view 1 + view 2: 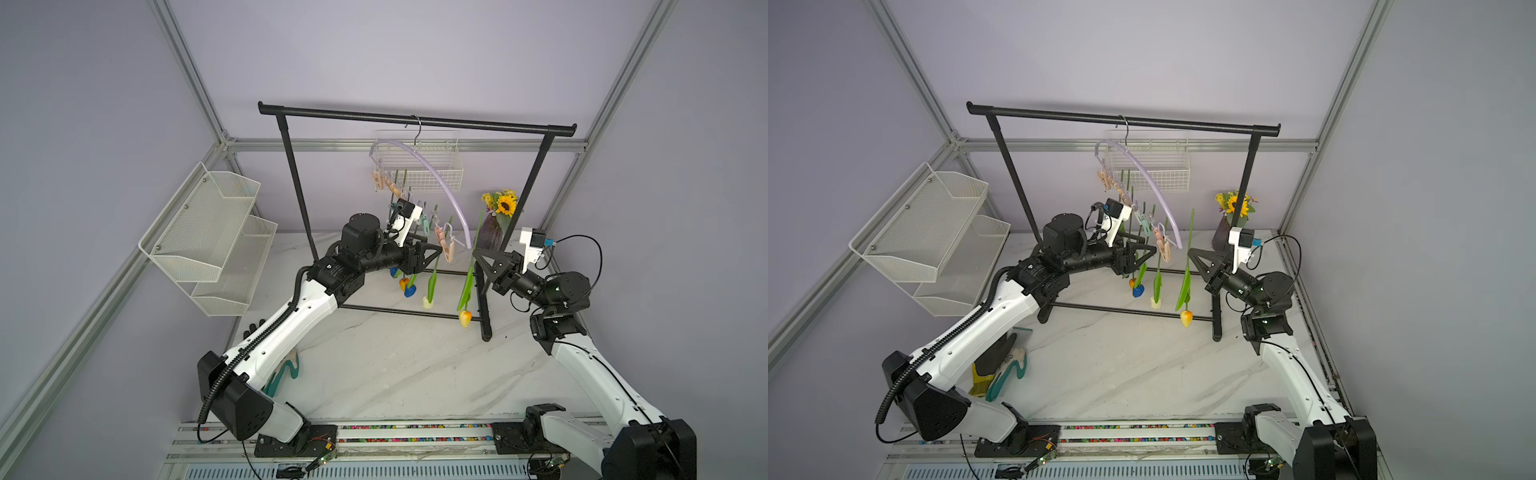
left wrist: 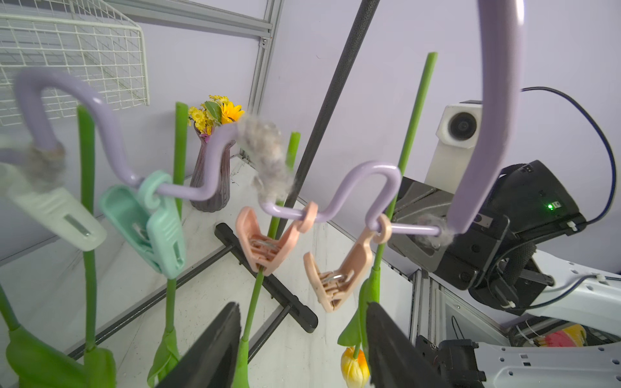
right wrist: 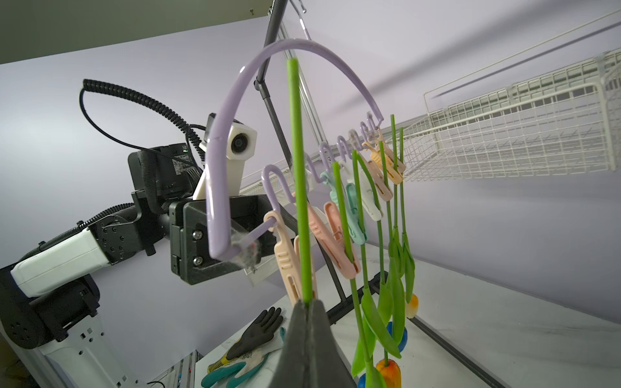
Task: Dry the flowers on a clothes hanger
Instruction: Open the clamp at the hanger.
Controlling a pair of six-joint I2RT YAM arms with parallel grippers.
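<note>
The lilac clothes hanger (image 1: 432, 174) (image 1: 1150, 178) hangs by its wire hook from the black rack. Several flowers (image 1: 430, 291) (image 3: 379, 235) hang head-down from its pastel clothespins. My right gripper (image 1: 475, 252) (image 3: 307, 304) is shut on the stem of another tulip (image 1: 1188, 270) (image 3: 299, 184), whose yellow-orange head (image 1: 465, 318) points down. This stem stands beside the end peach clothespin (image 2: 339, 278) (image 3: 289, 265), apart from it. My left gripper (image 2: 302, 307) (image 1: 1148, 255) is open just short of that clothespin, with nothing between its fingers (image 2: 218, 346).
The rack's black foot bars (image 1: 484, 307) lie on the marble table below the flowers. A sunflower vase (image 1: 492, 232) stands behind the right gripper. A white wire basket (image 1: 432, 166) and mesh shelves (image 1: 208, 232) hang on the walls. Work gloves (image 1: 1000, 370) lie by the left arm.
</note>
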